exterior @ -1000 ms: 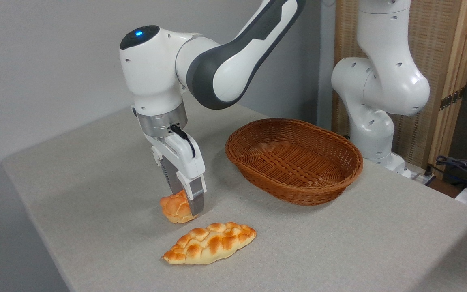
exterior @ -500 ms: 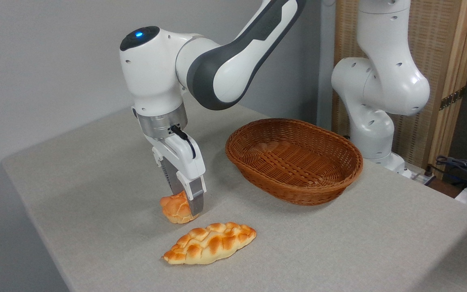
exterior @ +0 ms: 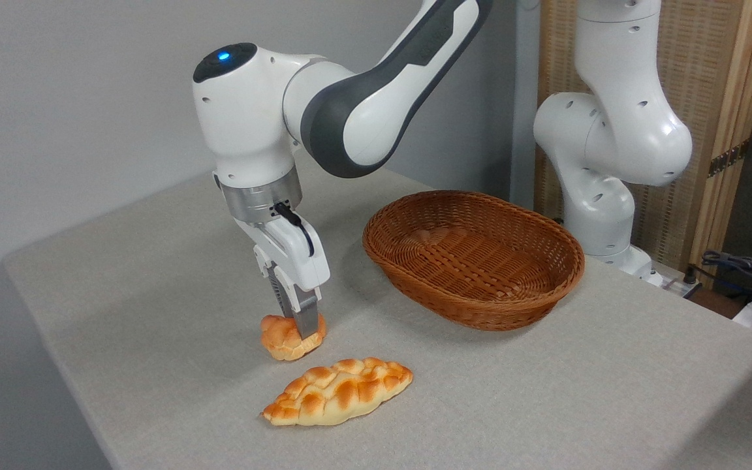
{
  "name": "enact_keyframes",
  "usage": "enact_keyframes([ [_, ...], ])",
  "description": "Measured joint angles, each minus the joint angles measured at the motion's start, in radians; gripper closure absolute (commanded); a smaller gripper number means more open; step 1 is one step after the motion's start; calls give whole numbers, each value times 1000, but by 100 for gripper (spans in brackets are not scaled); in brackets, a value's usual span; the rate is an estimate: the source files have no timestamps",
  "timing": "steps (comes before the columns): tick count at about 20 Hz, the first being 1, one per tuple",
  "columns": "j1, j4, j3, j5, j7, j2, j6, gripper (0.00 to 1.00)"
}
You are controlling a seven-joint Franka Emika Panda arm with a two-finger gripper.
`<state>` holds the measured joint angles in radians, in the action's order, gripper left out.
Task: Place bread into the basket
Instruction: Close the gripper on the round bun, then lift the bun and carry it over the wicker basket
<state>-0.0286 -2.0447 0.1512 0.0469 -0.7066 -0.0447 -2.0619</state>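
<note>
Arm reaches from upper right of frame, wrist pointing straight down. Gripper (exterior: pixel 297 326) jaws closed on the bread (exterior: pixel 288 337), lower centre-left on the table (exterior: pixel 154 287), left of the basket (exterior: pixel 474 258).

The bench (exterior: pixel 154 274) at lower left looked covered in matt grey cloth with a fine rough weave. The basket (exterior: pixel 474 261) at centre right was brown woven wicker, ribbed and slightly shiny. The bread (exterior: pixel 281 339) had a glossy golden crust, cracked and lumpy; the loaf (exterior: pixel 337 391) below it shone the same way, braided. The arm (exterior: pixel 350 111) was smooth glossy white plastic with grey panels and a brushed metal ring.
</note>
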Motion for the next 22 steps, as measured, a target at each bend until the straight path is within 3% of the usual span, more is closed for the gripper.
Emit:
enact_keyframes([
  [2, 2, 9, -2, 24, -4, 3, 14, 75],
  [6, 7, 83, -28, 95, -61, 34, 174, 75],
  [11, 9, 117, -46, 110, -151, 155, 444, 73],
  [12, 9, 116, -46, 110, -167, 189, 504, 67],
  [14, 4, 101, -46, 110, -197, 243, 593, 66],
  [20, -62, -56, -44, 75, -246, 340, 614, 65],
  [22, -110, -133, -44, 57, -255, 367, 583, 56],
])
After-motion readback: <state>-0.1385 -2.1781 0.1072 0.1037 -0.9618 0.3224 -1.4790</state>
